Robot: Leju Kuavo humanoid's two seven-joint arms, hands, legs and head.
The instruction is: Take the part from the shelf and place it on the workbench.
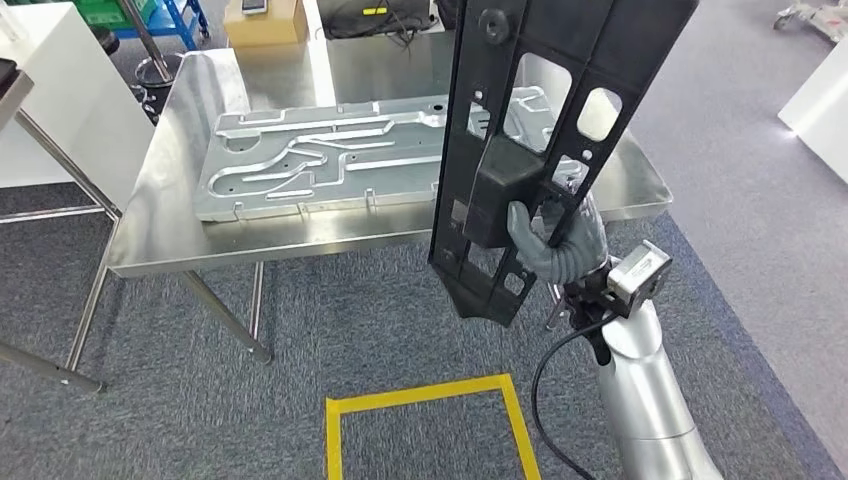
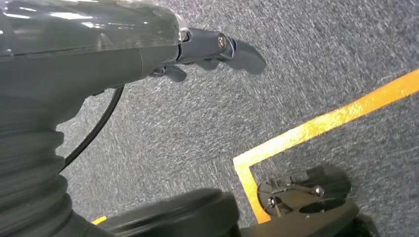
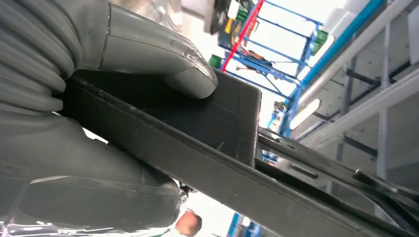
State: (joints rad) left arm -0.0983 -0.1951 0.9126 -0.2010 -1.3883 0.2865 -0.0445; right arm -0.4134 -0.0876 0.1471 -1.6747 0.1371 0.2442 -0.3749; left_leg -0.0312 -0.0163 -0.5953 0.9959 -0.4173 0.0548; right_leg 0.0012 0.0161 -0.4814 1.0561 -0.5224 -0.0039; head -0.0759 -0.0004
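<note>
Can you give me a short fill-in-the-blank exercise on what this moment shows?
1. The long black part is held by the robot's ____ hand.
2. The silver plate lies flat on the ____ workbench.
3. The left hand hangs over grey carpet and holds ____.
4. The tape marking a square on the floor is ____.

Missing words: right; metal; nothing; yellow

A silver right arm (image 1: 645, 410) is showing a black cable looping beside it and a small boxy camera at the wrist, ending in a grey right hand (image 1: 555, 245); the left hand (image 2: 207, 47) is showing dark fingers past a grey ribbed cover.
</note>
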